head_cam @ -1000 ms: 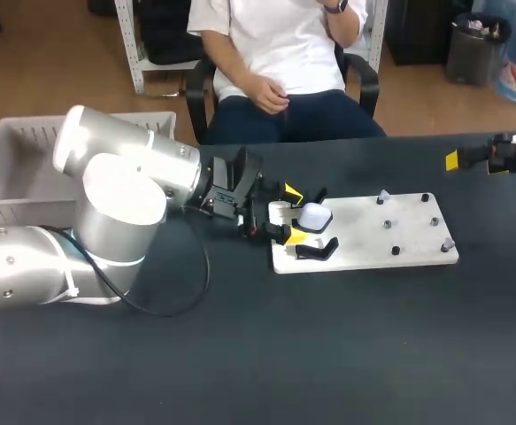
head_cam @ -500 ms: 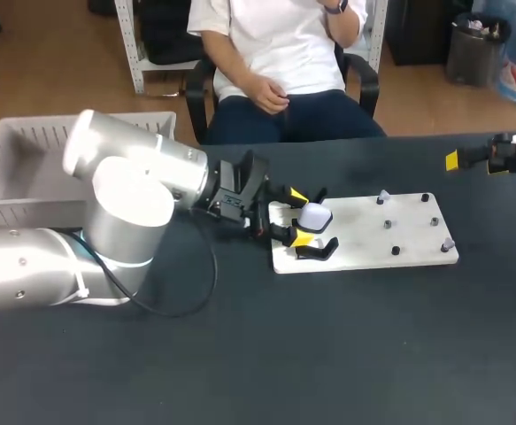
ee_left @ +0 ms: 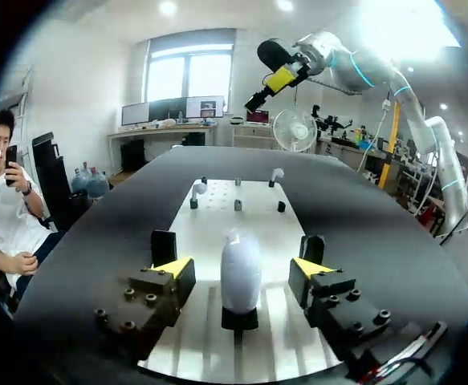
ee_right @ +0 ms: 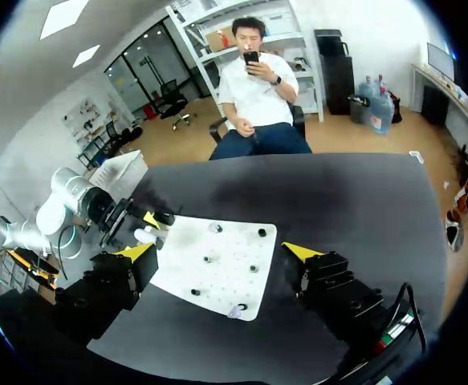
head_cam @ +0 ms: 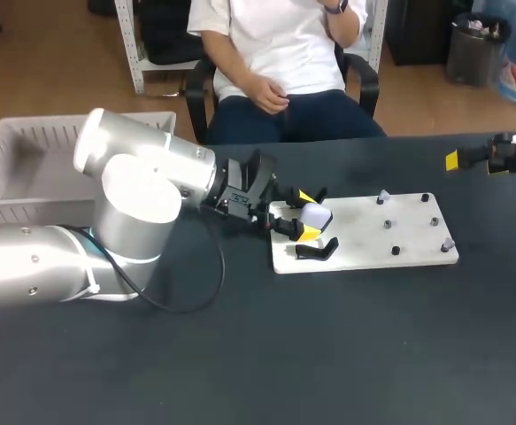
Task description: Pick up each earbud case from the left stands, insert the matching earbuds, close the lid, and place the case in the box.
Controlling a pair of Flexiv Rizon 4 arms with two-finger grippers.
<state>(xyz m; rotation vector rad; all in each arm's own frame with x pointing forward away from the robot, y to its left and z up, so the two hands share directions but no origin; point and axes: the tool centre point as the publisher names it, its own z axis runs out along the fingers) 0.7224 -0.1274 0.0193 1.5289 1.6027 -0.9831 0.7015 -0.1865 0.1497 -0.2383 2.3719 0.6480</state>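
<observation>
Our left gripper (head_cam: 307, 214) sits just right of centre in the head view. Its fingers are released and spread to either side of the white earbud case (head_cam: 316, 216). The case stands upright on its stand at the left end of the white board (head_cam: 390, 237).

From the left wrist, the case (ee_left: 240, 273) is between the two yellow tips with a gap on each side, so nothing is grasped yet. We judge that the pick goes best if we keep the case centred, close evenly on its two flanks, and lift straight up off the stand before swinging away. An off-centre squeeze could tip the case or drag the board.

A second black stand (head_cam: 317, 251) sits just below the lower finger, so that side has little margin. Small pegs and two pale pieces, probably earbuds (head_cam: 382, 196), occupy the board's right half.

The box (head_cam: 10, 142) sits in the upper left, well apart from the board, and the way to it runs back along our own arm, near the table's (head_cam: 328, 354) far edge. Our right gripper (ee_right: 219, 252) hangs spread and empty at the far right, well apart.
</observation>
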